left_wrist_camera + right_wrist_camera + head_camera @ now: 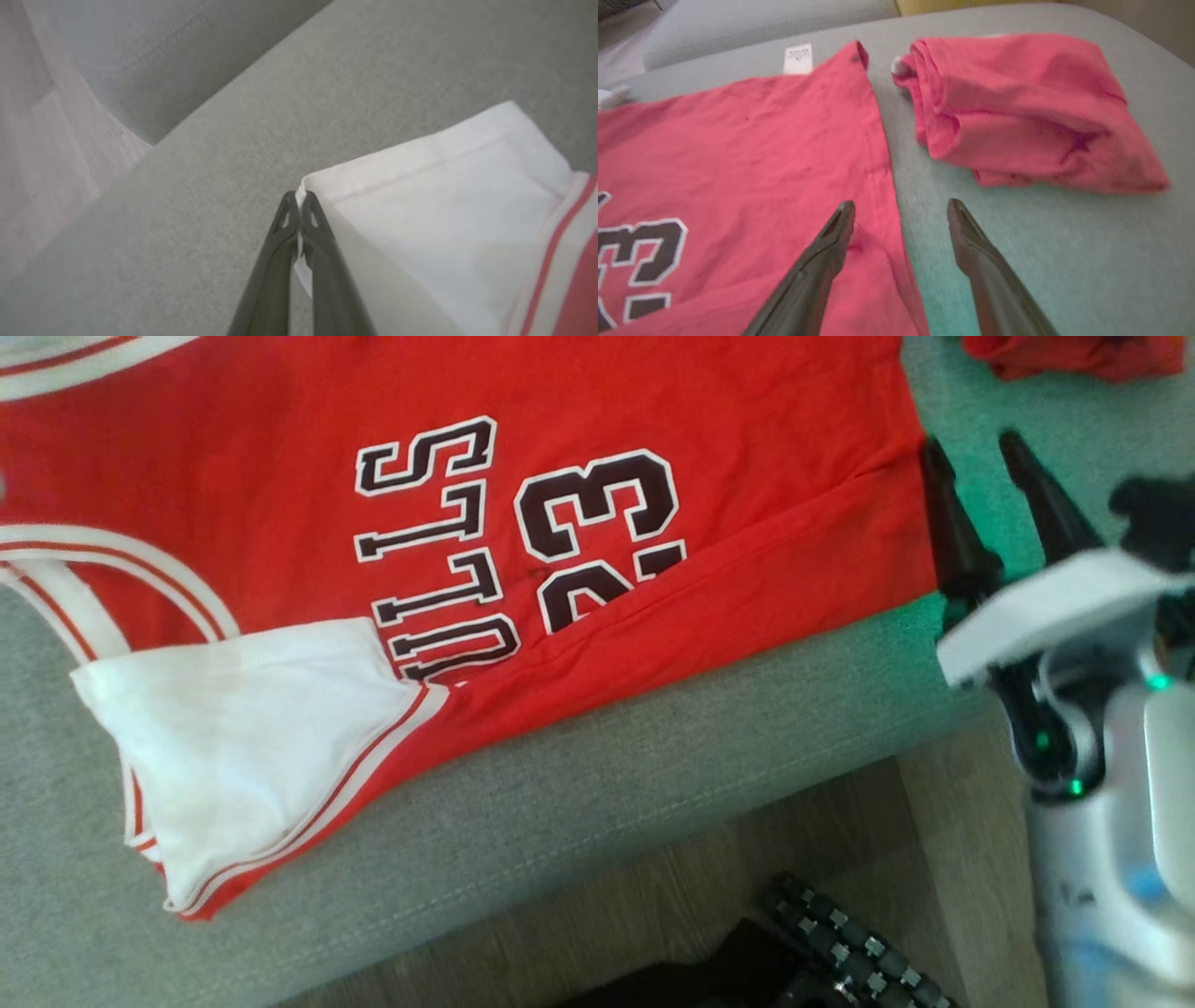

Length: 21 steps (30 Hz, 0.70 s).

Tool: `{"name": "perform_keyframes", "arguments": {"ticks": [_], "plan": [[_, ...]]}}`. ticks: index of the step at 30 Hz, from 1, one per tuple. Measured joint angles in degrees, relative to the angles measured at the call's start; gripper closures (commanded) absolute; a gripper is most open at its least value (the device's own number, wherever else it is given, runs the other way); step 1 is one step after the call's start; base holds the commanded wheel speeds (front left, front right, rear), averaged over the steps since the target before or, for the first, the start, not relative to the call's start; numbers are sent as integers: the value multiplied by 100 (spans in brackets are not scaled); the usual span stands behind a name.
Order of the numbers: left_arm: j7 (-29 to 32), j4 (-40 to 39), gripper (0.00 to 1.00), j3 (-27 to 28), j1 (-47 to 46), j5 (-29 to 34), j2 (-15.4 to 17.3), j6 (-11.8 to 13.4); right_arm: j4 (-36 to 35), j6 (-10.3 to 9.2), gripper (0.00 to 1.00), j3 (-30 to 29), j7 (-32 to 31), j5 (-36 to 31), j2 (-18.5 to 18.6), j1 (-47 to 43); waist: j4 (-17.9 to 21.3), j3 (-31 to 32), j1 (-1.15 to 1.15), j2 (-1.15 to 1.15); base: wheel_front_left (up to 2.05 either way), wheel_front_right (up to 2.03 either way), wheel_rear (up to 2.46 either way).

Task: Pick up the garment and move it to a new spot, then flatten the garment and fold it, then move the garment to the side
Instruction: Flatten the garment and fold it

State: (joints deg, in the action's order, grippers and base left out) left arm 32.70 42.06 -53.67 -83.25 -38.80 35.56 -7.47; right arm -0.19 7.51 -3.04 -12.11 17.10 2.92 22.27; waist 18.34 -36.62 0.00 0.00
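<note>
Red basketball jersey (233,457), spread flat on a gray upholstered cushion (607,747), dark white-outlined letters and numerals facing up and running sideways in the head view. Near the cushion's front edge, one part of the jersey turned back, exposing a white panel (252,728) bordered by red and white stripes. Left gripper (299,198), seen in its own wrist view: fingers pressed together, pinched on a corner of another white part of the jersey, a sliver of white cloth caught between the dark fingers and lifted slightly off the cushion (187,186). Right gripper (976,448), at the jersey's hem side: fingers spread wide apart and gripping nothing. In the right wrist view, right gripper (901,207) set astride the hem edge, one finger over the red cloth (738,140), the other over bare cushion (1064,242); contact with the fabric impossible to judge. Small white tag (797,59) at the far corner of the hem. Second red garment (1031,112), folded into a loose bundle, placed just beside the jersey on the same cushion, a narrow strip of gray between the two; same bundle cut off at the upper right of the head view (1074,355). Wood-plank floor (653,896) below the cushion's front edge.
</note>
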Motion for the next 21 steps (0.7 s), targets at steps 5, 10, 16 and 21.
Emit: {"name": "perform_keyframes", "arguments": {"ticks": [5,10,16,21], "plan": [[-956,159,100,3,-3,244,10,-2,454,0,0,78,-238,70,-1,918,-31,177,0,0,0,0,0],[-1537,394,100,-90,-17,394,-165,-3,1834,0,0,59,-910,-49,2,2388,-186,327,0,0,0,0,0],[-1699,489,100,-204,-44,392,-391,-7,3632,0,0,-260,-1421,179,15,3761,-417,316,0,0,0,0,0],[-1728,533,100,-371,-166,390,-486,-10,4867,0,0,-554,-1845,183,29,4778,-589,229,0,0,0,0,0]]}}
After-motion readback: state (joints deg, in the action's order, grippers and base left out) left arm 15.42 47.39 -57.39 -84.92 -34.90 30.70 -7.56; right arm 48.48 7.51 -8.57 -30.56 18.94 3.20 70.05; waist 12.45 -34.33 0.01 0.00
